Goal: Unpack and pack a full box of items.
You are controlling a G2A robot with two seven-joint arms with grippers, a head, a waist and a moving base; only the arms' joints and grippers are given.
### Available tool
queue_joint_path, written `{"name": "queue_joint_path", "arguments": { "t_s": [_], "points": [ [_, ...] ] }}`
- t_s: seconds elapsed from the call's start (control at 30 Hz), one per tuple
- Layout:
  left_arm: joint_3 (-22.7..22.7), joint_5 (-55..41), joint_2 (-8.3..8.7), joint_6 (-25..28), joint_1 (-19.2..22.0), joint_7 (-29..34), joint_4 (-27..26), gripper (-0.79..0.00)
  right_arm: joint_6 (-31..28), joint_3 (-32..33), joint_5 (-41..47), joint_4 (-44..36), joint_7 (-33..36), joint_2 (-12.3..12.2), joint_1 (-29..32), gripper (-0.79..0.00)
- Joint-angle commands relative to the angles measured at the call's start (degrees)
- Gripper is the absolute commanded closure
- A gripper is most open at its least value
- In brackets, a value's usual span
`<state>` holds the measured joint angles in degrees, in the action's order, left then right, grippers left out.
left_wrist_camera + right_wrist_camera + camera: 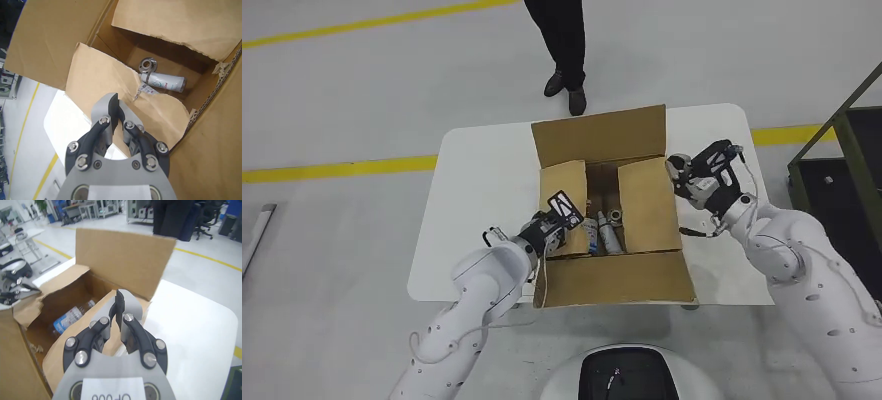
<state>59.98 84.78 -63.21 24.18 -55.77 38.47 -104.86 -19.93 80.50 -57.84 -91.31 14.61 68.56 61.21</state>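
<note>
Left gripper [115,97] is right up at the lens, jaws nearly shut and empty over the left side flap [105,79] of the brown cardboard box [189,64]. Down on its floor a white cylindrical bottle [164,83] lies touching a round metal flange [147,64]. On the other wrist, the right gripper [118,296] is shut, clear of the right side flap [54,349], with a clear blue-labelled plastic bottle [68,319] inside. From above, the box sits mid white table [472,200], side flaps folded inward. I'd say this is the opening bit of unpacking. Next, one gripper has to open and dip in for a bottle between the side flaps.
</note>
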Motion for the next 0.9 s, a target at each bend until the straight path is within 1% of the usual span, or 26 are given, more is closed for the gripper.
{"name": "queue_joint_path", "arguments": {
  "t_s": [0.0, 0.07, 0.13, 0.2, 0.3, 0.33, 0.4, 0.57, 0.63, 0.73, 0.87],
  "points": [
    [1.0, 0.4, 0.15, -0.4, -0.8, -0.5, -1.2, -0.785, 3.2, 1.3, 0.8, 1.6, -1.0, 0.0, -1.4, 0.0],
    [2.1, 1.0, 0.37, 0.0, -1.8, -0.9, -3.0, -0.785, 5.5, 2.2, 2.7, 4.1, -1.6, 0.2, -3.5, 0.0],
    [2.5, 1.3, 0.46, 0.2, -2.2, -1.2, -3.7, -0.785, 8.0, 2.6, 2.4, 7.6, -1.9, 0.3, -6.2, 0.0],
    [2.5, 1.3, 0.46, 0.2, -2.2, -1.2, -3.7, -0.785, 9.1, 2.5, 3.2, 11.8, -2.5, 0.5, -9.2, 0.0],
    [2.5, 1.3, 0.46, 0.2, -2.2, -1.2, -3.7, -0.785, 9.2, 1.4, 2.4, 17.9, -3.7, 0.7, -13.6, 0.0],
    [2.5, 1.3, 0.46, 0.2, -2.2, -1.2, -3.7, -0.785, 8.9, 0.7, 0.8, 19.7, -4.3, 0.7, -15.0, 0.0],
    [2.5, 1.3, 0.46, 0.2, -2.2, -1.2, -3.7, -0.785, 7.7, -0.5, 1.9, 24.0, -4.8, 1.1, -17.6, 0.0],
    [2.5, 1.3, 0.46, 0.2, -2.2, -1.2, -3.7, -0.785, 4.7, -4.8, 1.3, 34.7, -5.9, 2.1, -24.4, 0.0],
    [2.5, 1.3, 0.46, 0.2, -2.2, -1.2, -3.7, -0.785, 2.1, -6.2, 3.4, 38.7, -6.8, 2.7, -26.9, 0.0],
    [2.5, 1.3, 0.46, 0.2, -2.2, -1.2, -3.7, -0.785, -1.0, -8.8, 3.6, 44.4, -7.6, 3.6, -30.6, 0.0],
    [2.9, 1.1, 0.44, -0.7, -2.9, -2.3, -3.9, -0.785, -5.5, -11.3, 4.5, 49.1, -8.0, 4.6, -33.8, 0.0]
  ]
}}
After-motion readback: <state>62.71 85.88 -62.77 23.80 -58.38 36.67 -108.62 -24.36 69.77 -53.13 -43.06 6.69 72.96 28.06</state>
